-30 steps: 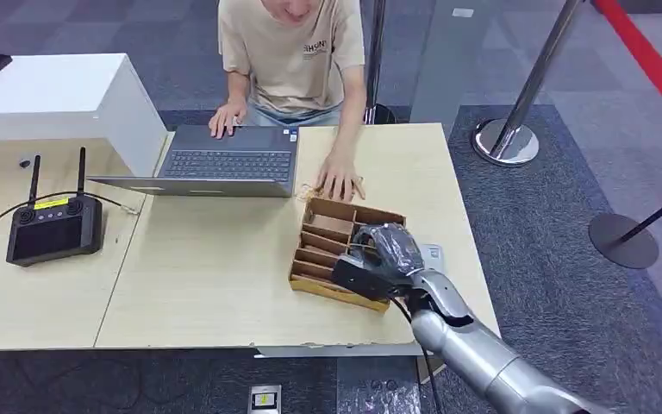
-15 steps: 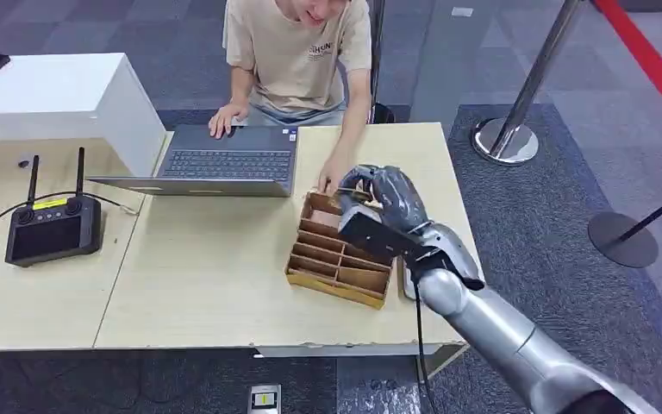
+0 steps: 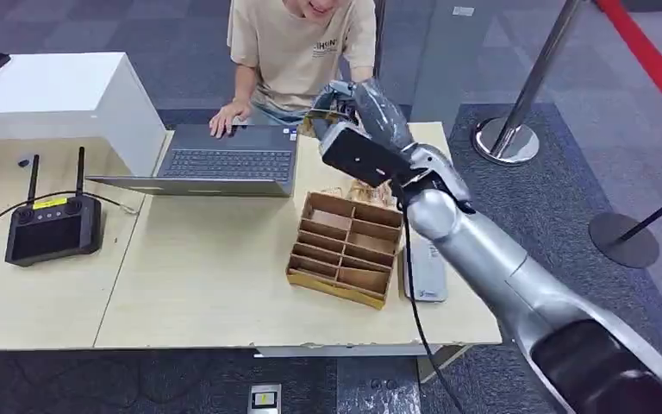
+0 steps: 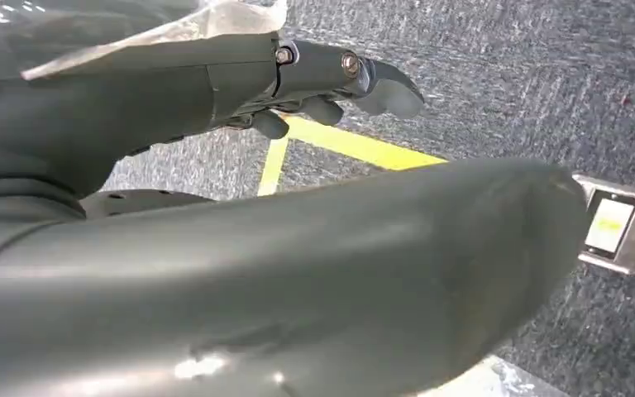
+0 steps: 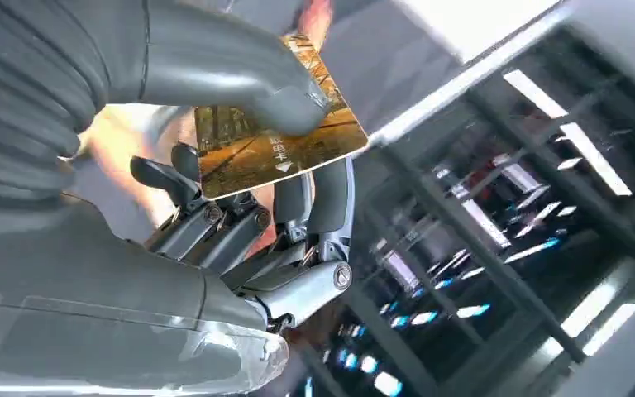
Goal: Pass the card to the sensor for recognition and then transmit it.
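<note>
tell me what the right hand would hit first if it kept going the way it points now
Probably the person behind the table: the right hand, pinching the card, points up and away toward their torso. Depth is unclear, so this is a guess.

The head view looks down on the desk point(image 3: 207, 267); the left wrist view faces carpet, the right wrist view tilts up toward ceiling lights.
</note>
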